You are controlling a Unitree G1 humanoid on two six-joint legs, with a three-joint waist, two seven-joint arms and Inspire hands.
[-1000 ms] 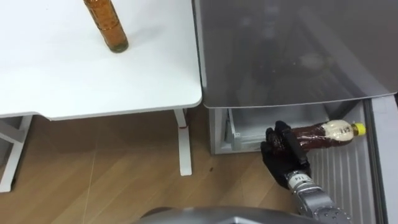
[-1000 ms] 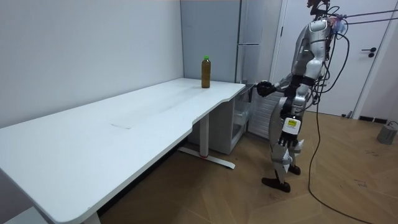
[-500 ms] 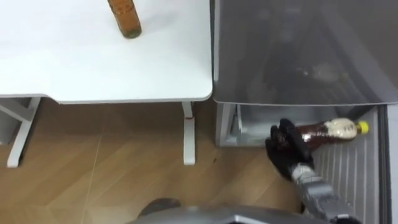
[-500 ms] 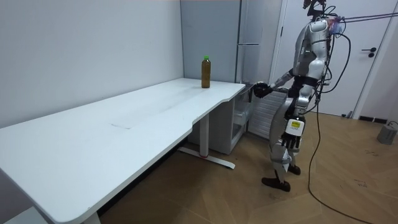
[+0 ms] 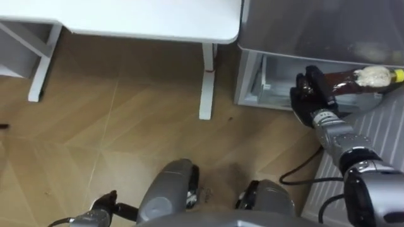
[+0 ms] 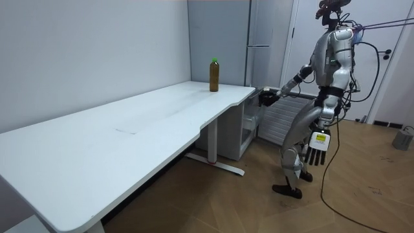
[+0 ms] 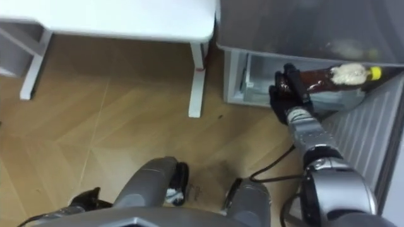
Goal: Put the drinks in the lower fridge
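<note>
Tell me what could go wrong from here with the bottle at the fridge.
1. The right hand grips the bottle near its base, lying sideways; its free capped end may knock the edge of the lower fridge opening.
2. Set down sideways, it might roll back out.
3. The left hand hangs at the robot's side, so nothing steadies a slip.
</note>
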